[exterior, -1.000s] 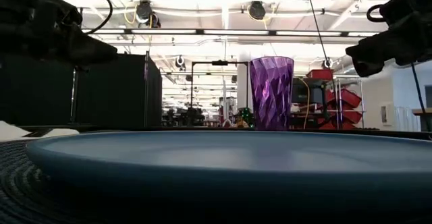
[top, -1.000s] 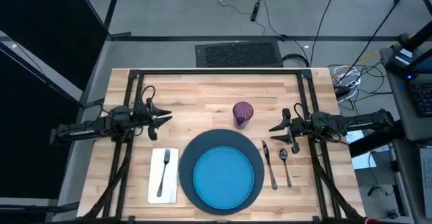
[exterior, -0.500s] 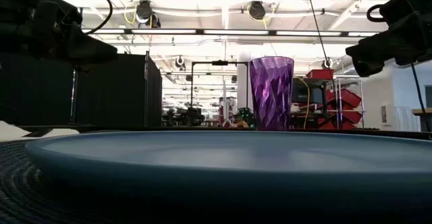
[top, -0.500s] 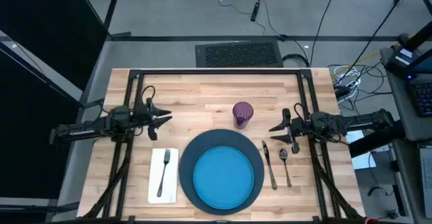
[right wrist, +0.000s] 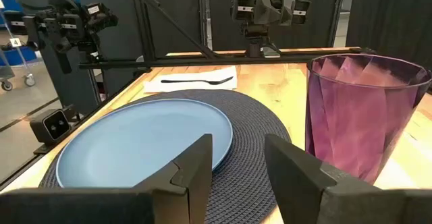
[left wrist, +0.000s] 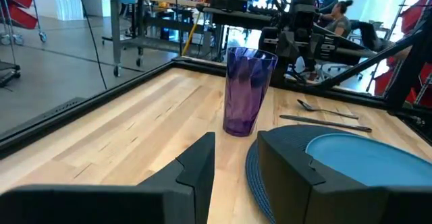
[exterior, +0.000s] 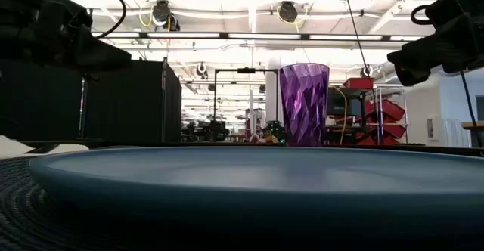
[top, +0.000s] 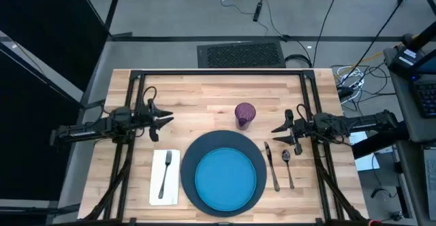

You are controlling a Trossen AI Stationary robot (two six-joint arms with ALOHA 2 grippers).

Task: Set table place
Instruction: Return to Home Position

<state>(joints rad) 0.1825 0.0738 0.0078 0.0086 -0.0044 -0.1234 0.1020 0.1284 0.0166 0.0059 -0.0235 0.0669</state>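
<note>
A bright blue plate (top: 225, 178) lies on a dark navy round disc (top: 187, 159) at the near middle of the table (top: 204, 93). A metal fork (top: 164, 174) lies on a white napkin (top: 155, 188) left of the disc. Right of the disc lie a knife (top: 272, 167) and a spoon (top: 288, 166). Behind the disc a purple cup (top: 244, 114) stands upright. My left gripper (top: 163, 121) hovers open left of the cup. My right gripper (top: 281, 133) hovers open right of it, above the knife's and spoon's far ends.
Black frame rails (top: 218, 71) run along the table's far edge and down both sides under the arms. Bare planks lie behind the cup and at the table's left and right edges. In the left wrist view, people sit at desks (left wrist: 337, 15) beyond the table.
</note>
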